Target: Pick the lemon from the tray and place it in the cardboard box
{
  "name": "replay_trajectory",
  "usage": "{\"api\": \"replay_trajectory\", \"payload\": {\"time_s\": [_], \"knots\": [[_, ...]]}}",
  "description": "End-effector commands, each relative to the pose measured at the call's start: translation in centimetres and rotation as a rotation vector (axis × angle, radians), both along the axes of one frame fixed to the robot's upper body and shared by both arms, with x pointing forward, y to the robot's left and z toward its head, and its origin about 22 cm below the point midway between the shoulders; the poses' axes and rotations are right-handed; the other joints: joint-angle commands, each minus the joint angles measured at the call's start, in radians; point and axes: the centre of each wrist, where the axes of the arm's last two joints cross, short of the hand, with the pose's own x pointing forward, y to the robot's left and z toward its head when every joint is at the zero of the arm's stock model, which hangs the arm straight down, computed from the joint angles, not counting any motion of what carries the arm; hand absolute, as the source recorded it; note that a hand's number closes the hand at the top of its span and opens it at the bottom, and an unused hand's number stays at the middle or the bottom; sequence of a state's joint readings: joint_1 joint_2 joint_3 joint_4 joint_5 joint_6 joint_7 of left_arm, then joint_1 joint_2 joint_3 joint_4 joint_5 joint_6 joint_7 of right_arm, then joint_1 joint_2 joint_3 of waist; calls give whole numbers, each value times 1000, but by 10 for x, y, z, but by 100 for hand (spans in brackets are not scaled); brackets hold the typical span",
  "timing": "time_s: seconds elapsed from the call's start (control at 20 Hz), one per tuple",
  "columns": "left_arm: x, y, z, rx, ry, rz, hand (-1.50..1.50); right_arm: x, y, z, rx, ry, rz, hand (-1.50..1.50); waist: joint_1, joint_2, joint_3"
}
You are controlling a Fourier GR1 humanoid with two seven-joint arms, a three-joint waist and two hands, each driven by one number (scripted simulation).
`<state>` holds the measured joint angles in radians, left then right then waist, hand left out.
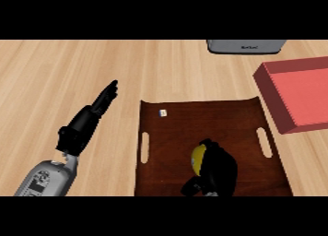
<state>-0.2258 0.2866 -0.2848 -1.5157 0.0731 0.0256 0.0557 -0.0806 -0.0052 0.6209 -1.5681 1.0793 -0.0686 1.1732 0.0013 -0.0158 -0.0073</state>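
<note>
Right hand: the right hand [218,169] was low over the near half of the tray, its black fingers curled down round the lemon, covering most of it.
Lemon: the lemon [196,156] lay on the tray floor under that hand, only a yellow sliver showing at the hand's left side; whether it was lifted off the tray floor could not be told.
Tray: the dark brown tray [194,122] sat on the tabletop toward its near edge, right of centre, with a slot handle in each long side and a small pale tag near its far left corner.
Left hand: the left hand [92,117] was open, fingers straight and pointing toward the far edge, resting over the bare tabletop just left of the tray and not touching it; its grey forearm came in from the near left.
Cardboard box: the cardboard box [272,99], red and open-topped, stood at the tabletop's right edge, beside the tray's far right corner, with nothing visible inside it.
Grey object: a grey object [247,46] stood at the far edge, beyond the box, partly cut off.
Tabletop: the light wood tabletop [65,69] carried all of these.
</note>
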Motion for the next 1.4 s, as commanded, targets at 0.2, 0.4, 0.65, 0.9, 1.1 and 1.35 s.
{"api": "replay_trajectory", "payload": {"time_s": [0.2, 0.4, 0.65, 0.9, 1.1, 1.35], "knots": [[-11, -10, -4, 2, -3, -5, 0, 0, 7, -15, -163, 20, -88, 150, 3, 14, 7], [3, -4, -2, -3, -1, 6, 0, 18, -40, -17, -214, -28, 63, 150, -2, 17, 7], [0, -5, -2, -7, 1, 8, 0, -20, -97, -1, -239, -124, 673, 150, -13, 7, 11], [-1, 4, -7, -7, 26, 41, 0, -7, -176, 50, -322, -349, 825, 150, -54, 7, 11], [-5, 10, 0, 9, -7, 48, 0, -12, -224, 82, -267, -470, 880, 150, -59, 4, 11], [-11, 21, -3, 2, 17, 73, 0, -22, -260, 125, -160, -534, 962, 150, -78, 0, 9]]}}
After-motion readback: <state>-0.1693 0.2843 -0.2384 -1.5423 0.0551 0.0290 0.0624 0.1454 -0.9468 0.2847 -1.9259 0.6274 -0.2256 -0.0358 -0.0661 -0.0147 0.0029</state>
